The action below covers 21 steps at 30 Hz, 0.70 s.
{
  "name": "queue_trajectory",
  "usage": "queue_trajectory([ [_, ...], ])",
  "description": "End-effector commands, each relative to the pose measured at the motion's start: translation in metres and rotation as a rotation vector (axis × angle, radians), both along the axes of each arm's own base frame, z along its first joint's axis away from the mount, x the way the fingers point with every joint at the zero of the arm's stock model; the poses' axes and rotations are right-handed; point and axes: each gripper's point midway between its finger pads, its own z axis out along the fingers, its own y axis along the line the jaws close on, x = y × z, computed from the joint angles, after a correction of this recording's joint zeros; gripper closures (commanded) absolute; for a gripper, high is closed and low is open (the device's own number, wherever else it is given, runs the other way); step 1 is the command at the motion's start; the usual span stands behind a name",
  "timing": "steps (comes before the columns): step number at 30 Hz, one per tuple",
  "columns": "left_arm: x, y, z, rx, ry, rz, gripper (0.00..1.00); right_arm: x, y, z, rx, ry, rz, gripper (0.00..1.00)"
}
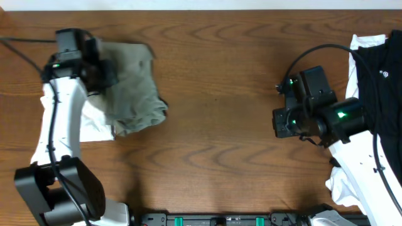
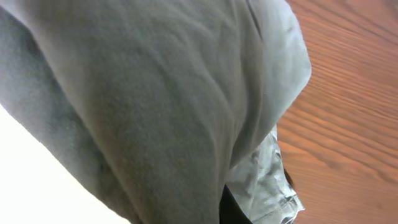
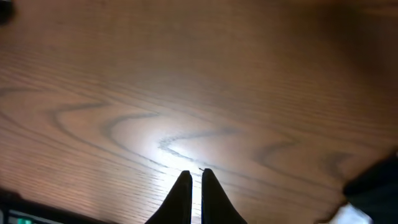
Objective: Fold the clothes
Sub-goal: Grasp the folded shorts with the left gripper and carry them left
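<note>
— Where are the shorts now?

— In the upper left of the overhead view. The khaki shorts [image 1: 133,94] hang there from the left gripper as one compact, rumpled bundle, partly over the white garment [image 1: 94,129] and partly over the bare table [image 1: 220,69].

— And the left gripper?

— The left gripper [image 1: 99,68] is over the upper left edge of the bundle. Its own camera is filled with grey-green cloth, very near, and the fingers are pinching the fabric.

— The other one?

— The right gripper [image 3: 191,179] hangs above bare wood, right of centre in the overhead view, well apart from the shorts. Its two fingers are pressed almost together, with nothing between them. The black garment [image 1: 383,69] lies at the right edge.

— So is the folding finished?

— Mostly, I think. The legs are not spread out, and the cloth is gathered into a small packet. But the lower edge bulges and is uneven. I judge that some flattening or a last fold is left. The left arm must also let go.
</note>
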Motion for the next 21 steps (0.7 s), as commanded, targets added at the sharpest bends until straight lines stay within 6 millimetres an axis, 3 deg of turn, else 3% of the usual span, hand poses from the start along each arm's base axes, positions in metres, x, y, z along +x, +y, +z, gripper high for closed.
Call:
queue_trajectory([
  [1,0.007,0.010,0.025,-0.032,-0.081,-0.022,0.94,0.002,-0.011,0.002,-0.038,-0.016,-0.016,0.94],
  [6,0.003,0.042,0.033,-0.036,-0.105,0.038,0.94,0.004,-0.014,0.002,-0.044,-0.020,-0.026,0.93],
  [10,0.000,0.051,0.038,-0.076,-0.147,-0.017,0.94,0.006,-0.019,0.002,-0.059,-0.024,-0.042,0.91],
  [17,-0.014,0.091,0.039,-0.078,-0.157,0.075,0.94,0.010,-0.036,0.002,-0.102,-0.036,-0.093,0.89],
  [21,-0.017,0.095,0.043,-0.108,-0.191,0.033,0.94,0.012,-0.044,0.002,-0.114,-0.037,-0.120,0.89],
])
